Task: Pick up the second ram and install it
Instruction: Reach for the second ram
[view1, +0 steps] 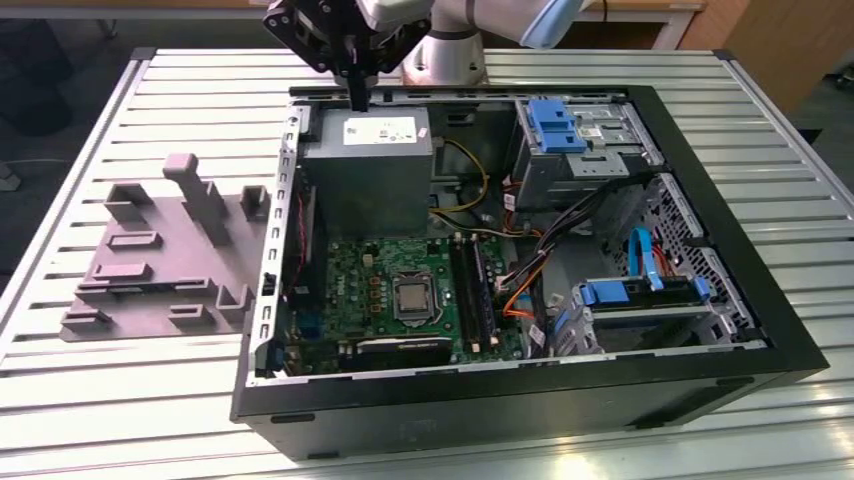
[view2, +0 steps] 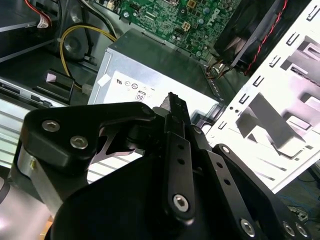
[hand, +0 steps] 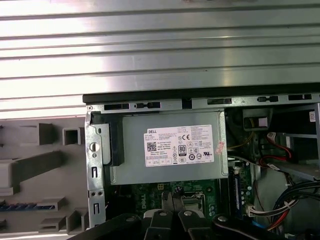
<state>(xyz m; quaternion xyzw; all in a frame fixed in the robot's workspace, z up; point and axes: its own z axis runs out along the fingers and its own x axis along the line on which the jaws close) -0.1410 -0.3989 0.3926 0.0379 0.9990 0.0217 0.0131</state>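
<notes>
claw (view1: 358, 98) of the arm hangs point-down over the far rim of the open computer case (view1: 534, 395), its tip just above the far edge of the grey power supply (view1: 367, 170). in the second wrist view the two black fingers (view2: 177, 150) lie pressed flat together with no gap i can make out, and they grip nothing. second ram (hand: 22, 205) sits well apart from it: in the first wrist view it shows as a thin blue strip lying edge-up in a groove of the grey moulded fixture (view1: 200, 290), which rests on the slatted metal table (view1: 120, 410) beside the case, on the exterior view's left. inside the case the green motherboard (view1: 387, 275) lies nearer than the power supply, and its long black memory slots (view1: 478, 300) run beside the processor socket (view1: 411, 298). whether a stick stands in one of them i cannot tell. blue drive-bay clips (view1: 558, 125) sit toward the exterior view's right.
</notes>
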